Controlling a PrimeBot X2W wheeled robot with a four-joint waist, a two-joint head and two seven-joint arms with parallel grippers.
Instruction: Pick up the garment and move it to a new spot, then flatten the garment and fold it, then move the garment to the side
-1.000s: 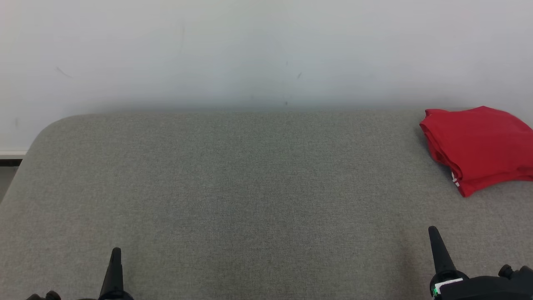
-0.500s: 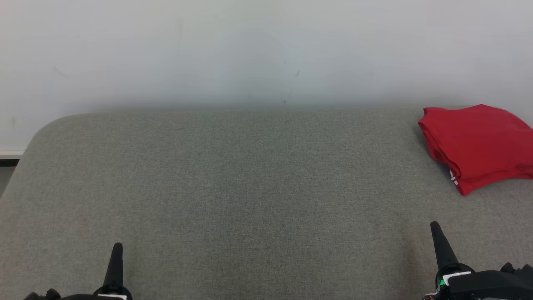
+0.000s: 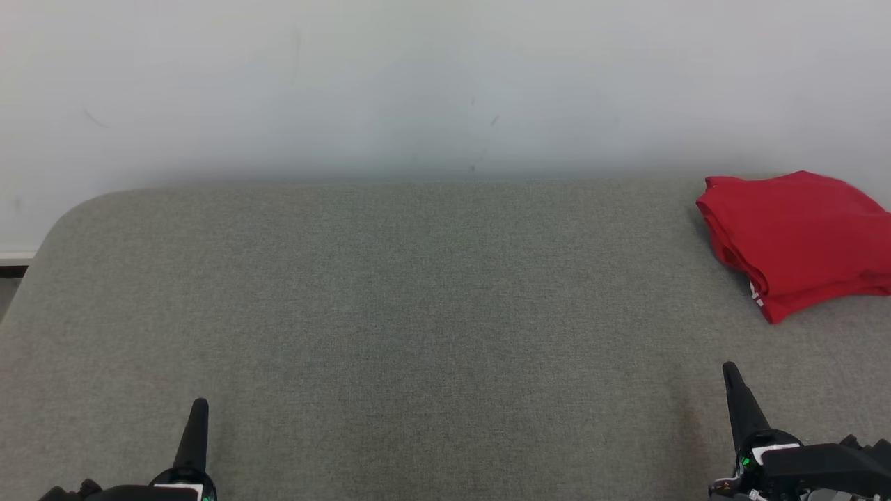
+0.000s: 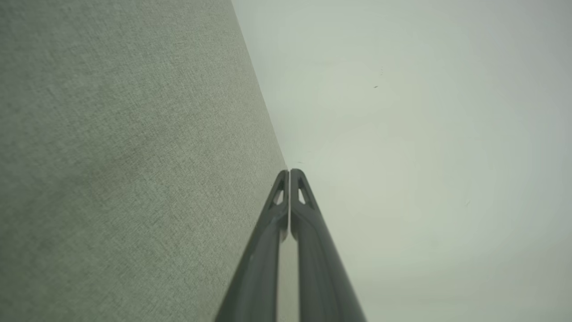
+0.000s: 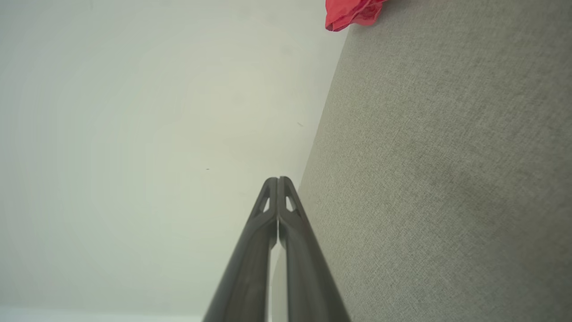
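Found the red garment (image 3: 793, 240) folded in a stack at the far right of the grey padded surface (image 3: 418, 313), near the pale wall (image 3: 418, 83) and cut off by the head view's right edge. Caught just one crumpled red corner of it at the top of the right wrist view. Saw the left gripper (image 3: 199, 405) low on the left and the right gripper (image 3: 729, 369) low on the right as single dark spikes, both well apart from the garment. Made out in the wrist views what the head view left unclear: each pair of fingers pressed together tip to tip, holding nothing.
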